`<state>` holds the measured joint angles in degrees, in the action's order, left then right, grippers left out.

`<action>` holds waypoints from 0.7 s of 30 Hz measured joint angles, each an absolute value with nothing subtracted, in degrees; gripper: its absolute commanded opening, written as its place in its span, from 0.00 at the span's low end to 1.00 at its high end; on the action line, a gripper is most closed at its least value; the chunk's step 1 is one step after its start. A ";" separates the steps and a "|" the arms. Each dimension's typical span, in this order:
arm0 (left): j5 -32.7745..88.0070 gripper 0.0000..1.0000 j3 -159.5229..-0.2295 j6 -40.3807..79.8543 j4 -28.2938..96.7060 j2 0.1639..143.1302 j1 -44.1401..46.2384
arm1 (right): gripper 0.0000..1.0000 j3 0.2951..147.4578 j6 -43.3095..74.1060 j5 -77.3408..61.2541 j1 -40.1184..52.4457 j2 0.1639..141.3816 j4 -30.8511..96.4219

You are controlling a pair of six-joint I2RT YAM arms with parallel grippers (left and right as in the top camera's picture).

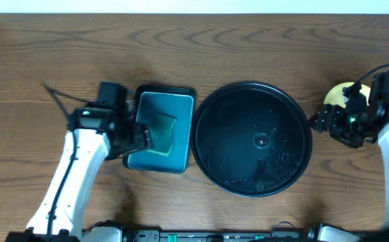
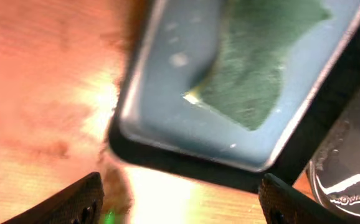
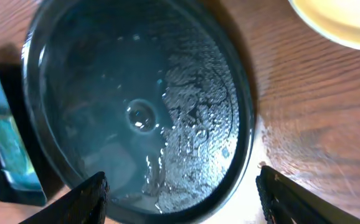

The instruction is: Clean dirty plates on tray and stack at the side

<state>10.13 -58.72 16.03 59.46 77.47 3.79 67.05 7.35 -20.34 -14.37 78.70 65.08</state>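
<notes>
The black tray (image 1: 235,114) in the middle of the desk carries no plate, only water drops (so the cleaning looks finished, I judge). The plates (image 1: 340,94) lie on bare wood near the right edge of the desk, just beside the right gripper (image 1: 322,122), whose jaws stand spread and empty; this arm is clearly the nearer one. The left gripper (image 1: 138,136), also spread and empty, hangs at the left rim of the teal tray (image 1: 165,92), where the sponge (image 1: 163,131) lies. In the overhead view the arm hides most of the stack. The right wrist view shows a pale yellow rim, apart from the tray. How many plates there are, I cannot tell.
</notes>
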 measured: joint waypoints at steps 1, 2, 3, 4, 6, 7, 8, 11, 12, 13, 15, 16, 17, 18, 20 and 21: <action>10.15 0.81 -58.72 16.03 60.49 77.08 2.46 | 0.74 67.05 7.27 -19.46 -13.50 76.73 65.71; 10.15 0.81 -58.72 16.03 61.60 76.64 1.19 | 0.75 67.05 7.14 -18.65 -12.58 74.52 66.41; 10.15 0.81 -58.72 16.05 62.59 76.03 -0.05 | 0.75 67.05 7.09 -17.91 -11.84 72.64 66.87; 10.13 0.81 -58.72 16.03 63.24 75.40 -1.13 | 0.75 67.05 7.07 -17.08 -11.07 70.70 67.20; 10.15 0.80 -58.72 15.99 64.05 73.84 -2.59 | 0.79 67.05 7.03 -15.55 -9.69 66.89 67.90; 10.15 0.81 -58.72 15.84 64.36 72.55 -3.07 | 0.82 67.05 6.96 -14.79 -8.91 64.77 68.18; 10.13 0.80 -58.72 15.70 64.49 71.68 -3.29 | 0.86 67.05 6.94 -14.31 -8.29 62.87 68.40; 10.15 0.80 -58.74 14.90 64.93 67.11 -3.36 | 0.96 67.05 6.96 -12.78 -6.85 57.23 68.99; 10.15 0.81 -58.74 14.72 65.06 65.47 -3.36 | 0.99 67.05 6.87 -12.14 -6.57 55.29 69.21; 10.15 0.80 -58.76 14.59 65.14 63.59 -3.36 | 0.99 67.05 6.90 -11.70 -6.24 53.47 69.36; 10.13 0.81 -58.76 14.20 65.25 60.20 -3.36 | 0.99 67.02 6.92 -10.76 -5.91 50.68 69.54; 10.13 0.80 -58.76 13.89 65.25 58.61 -3.36 | 0.99 67.00 6.94 -10.35 -5.85 49.19 69.69; 10.15 0.80 -58.76 13.58 65.23 56.88 -3.36 | 0.99 66.98 6.94 -9.87 -5.87 47.72 69.91; 10.17 0.81 -58.76 13.21 65.12 54.89 -3.36 | 0.99 66.98 6.94 -9.47 -5.87 46.35 70.22; 10.15 0.81 -58.76 12.95 65.01 51.44 -3.36 | 0.99 66.83 6.94 -8.91 -5.87 43.40 70.85; 10.13 0.81 -58.76 12.80 64.90 49.54 -3.36 | 0.99 66.61 6.94 -8.86 -5.87 42.04 71.09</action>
<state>10.13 -58.76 12.80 64.90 49.54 -3.36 66.61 6.94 -8.86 -5.87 42.04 71.09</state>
